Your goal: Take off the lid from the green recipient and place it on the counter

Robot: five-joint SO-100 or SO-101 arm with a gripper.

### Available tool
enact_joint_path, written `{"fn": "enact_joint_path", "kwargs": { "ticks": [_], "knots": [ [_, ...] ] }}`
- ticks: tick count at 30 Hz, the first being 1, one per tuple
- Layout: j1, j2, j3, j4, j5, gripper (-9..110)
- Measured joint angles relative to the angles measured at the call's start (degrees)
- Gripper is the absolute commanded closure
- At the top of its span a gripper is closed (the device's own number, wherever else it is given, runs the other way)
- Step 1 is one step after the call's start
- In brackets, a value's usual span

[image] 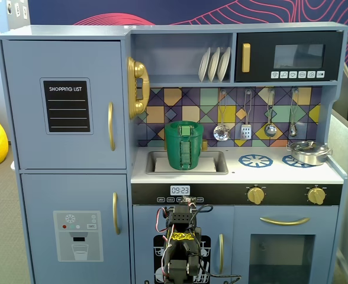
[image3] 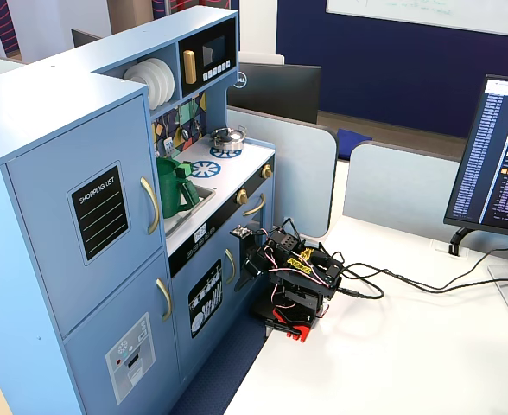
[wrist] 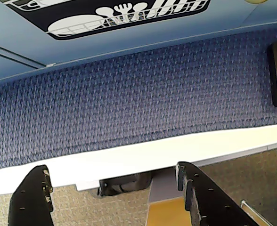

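Note:
The green recipient stands in the recessed sink at the left of the white counter. The lid sits on its top, with the knob up. In the other fixed view the pot shows behind the fridge edge with the lid on it. My arm is folded low in front of the kitchen's lower doors, well below the counter and far from the pot. In the wrist view my gripper is open and empty, facing blue carpet and a white table edge. The pot and lid are out of the wrist view.
A silver metal pan sits on the right burner. Utensils hang on the back wall and plates stand on the shelf above. The arm's base stands on a white desk with cables; a monitor is at the right.

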Motion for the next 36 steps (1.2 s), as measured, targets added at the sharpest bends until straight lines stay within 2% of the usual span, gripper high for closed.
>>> {"fn": "enact_joint_path", "kwargs": {
  "ticks": [10, 15, 19, 24, 25, 27, 31, 36],
  "knots": [
    [1.0, 0.0, 0.0, 0.0, -0.4, 101],
    [5.4, -0.2, -0.9, 0.1, -8.5, 101],
    [6.3, -3.2, -10.5, -4.6, -12.8, 101],
    [5.3, -12.7, -31.3, -14.9, -14.5, 101],
    [4.7, -14.9, -35.4, -16.8, -16.3, 100],
    [3.8, -19.1, -42.5, -21.4, -18.8, 88],
    [2.9, -25.5, -51.2, -33.8, -15.6, 67],
    [3.0, -30.2, -55.1, -43.8, -10.2, 55]
  ]
}}
